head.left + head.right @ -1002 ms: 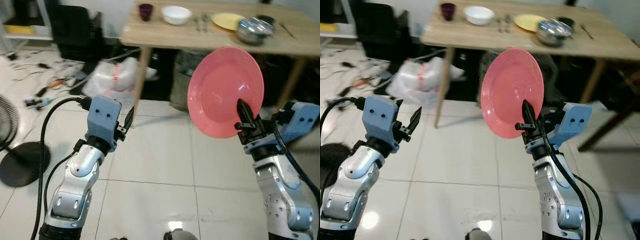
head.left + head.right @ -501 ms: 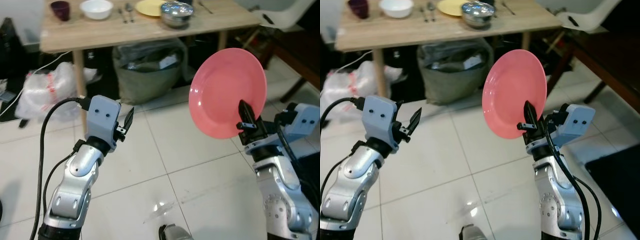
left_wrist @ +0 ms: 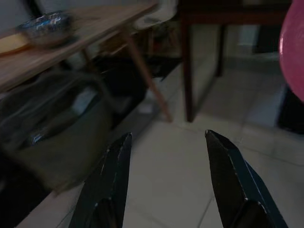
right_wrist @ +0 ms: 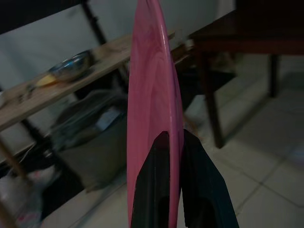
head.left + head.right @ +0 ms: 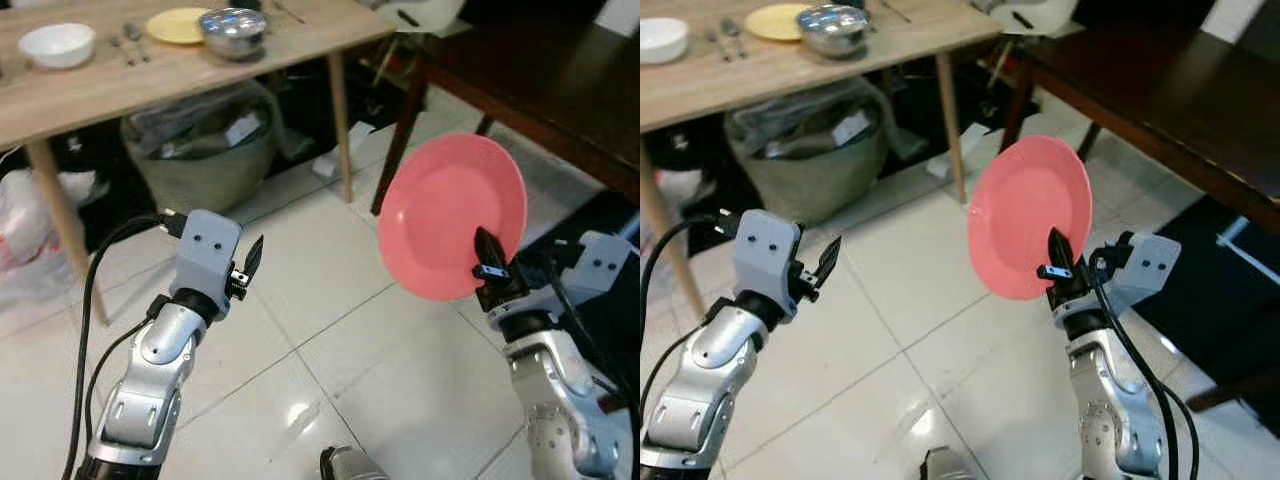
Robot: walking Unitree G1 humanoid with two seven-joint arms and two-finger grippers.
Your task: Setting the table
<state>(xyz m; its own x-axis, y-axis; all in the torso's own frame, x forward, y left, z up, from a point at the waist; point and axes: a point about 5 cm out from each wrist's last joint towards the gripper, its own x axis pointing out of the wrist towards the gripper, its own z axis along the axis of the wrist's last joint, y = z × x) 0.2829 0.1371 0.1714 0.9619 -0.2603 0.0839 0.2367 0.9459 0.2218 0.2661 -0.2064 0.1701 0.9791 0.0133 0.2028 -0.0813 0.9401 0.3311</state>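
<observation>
**Pink plate held on edge in my right claw**

My right claw [image 5: 487, 268] is clamped on the lower rim of the pink plate [image 5: 450, 215], one black finger on each face; in the right wrist view the fingers [image 4: 154, 190] pinch the rim with the plate [image 4: 152, 109] seen edge-on between them. I hold it up in the air over the white tiled floor [image 5: 330, 330], on the right of the scene and near me.

The plate is round, plain pink, glossy, with a shallow well and a raised rim. It stands upright on its edge, its hollow face turned left and toward my head camera; being round, it has no long axis, and its flat plane runs near to far.

My left claw [image 5: 252, 258] is raised on the left, holding nothing, its fingers [image 3: 111, 183] standing well apart.

Farther off on the left is the light wooden worktop [image 5: 120, 80], carrying a white bowl [image 5: 56, 44], cutlery [image 5: 128, 42], a yellow plate [image 5: 178, 24] and a steel bowl [image 5: 232, 30]. A grey bag [image 5: 200, 150] sits under it. A dark wooden worktop [image 5: 540, 70] stands far right.

Compared with half a second ago, the whole view has swung: the light worktop sits further left, the dark one has come into view, and the purple cup is out of frame. My grip on the plate is unchanged.
</observation>
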